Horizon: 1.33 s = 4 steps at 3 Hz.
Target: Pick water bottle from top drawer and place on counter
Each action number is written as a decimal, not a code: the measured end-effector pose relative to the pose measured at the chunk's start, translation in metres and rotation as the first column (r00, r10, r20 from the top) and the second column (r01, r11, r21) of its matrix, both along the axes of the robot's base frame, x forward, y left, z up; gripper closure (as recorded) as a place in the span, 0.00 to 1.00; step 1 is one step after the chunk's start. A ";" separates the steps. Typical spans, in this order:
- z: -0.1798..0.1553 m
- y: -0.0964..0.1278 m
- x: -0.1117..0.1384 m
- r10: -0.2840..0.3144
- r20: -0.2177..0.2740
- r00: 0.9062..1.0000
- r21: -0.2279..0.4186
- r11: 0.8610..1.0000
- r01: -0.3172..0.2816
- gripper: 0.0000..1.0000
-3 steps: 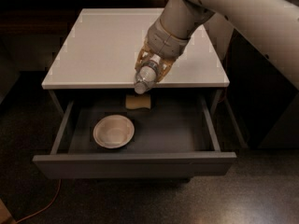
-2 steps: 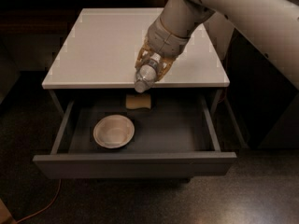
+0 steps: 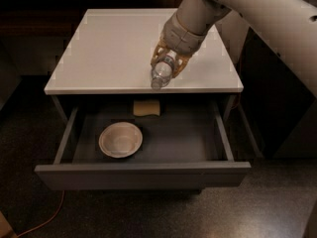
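Note:
My gripper point(image 3: 168, 59) is over the front part of the counter point(image 3: 114, 53), shut on the water bottle point(image 3: 162, 72). The bottle is clear plastic and hangs tilted, its cap end pointing down toward the counter's front edge. I cannot tell whether it touches the counter. The top drawer point(image 3: 143, 172) stands pulled open below, with a grey interior.
Inside the drawer lie a round white bowl point(image 3: 120, 139) at the left and a tan sponge point(image 3: 146, 108) at the back. The arm reaches in from the upper right. An orange cable point(image 3: 47, 219) runs over the dark floor at the lower left.
The gripper has carried the bottle a little back, from above the drawer's rear edge to over the counter's front part.

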State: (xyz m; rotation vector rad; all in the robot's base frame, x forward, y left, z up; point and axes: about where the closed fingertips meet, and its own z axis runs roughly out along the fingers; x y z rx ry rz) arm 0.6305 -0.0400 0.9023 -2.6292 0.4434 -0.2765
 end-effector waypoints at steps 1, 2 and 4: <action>-0.009 -0.013 0.024 0.007 0.012 1.000 -0.007 1.000 -0.007 1.00; -0.024 -0.024 0.045 0.003 -0.002 1.000 -0.005 1.000 -0.003 0.82; -0.036 -0.030 0.080 0.007 -0.006 1.000 -0.004 1.000 -0.007 0.35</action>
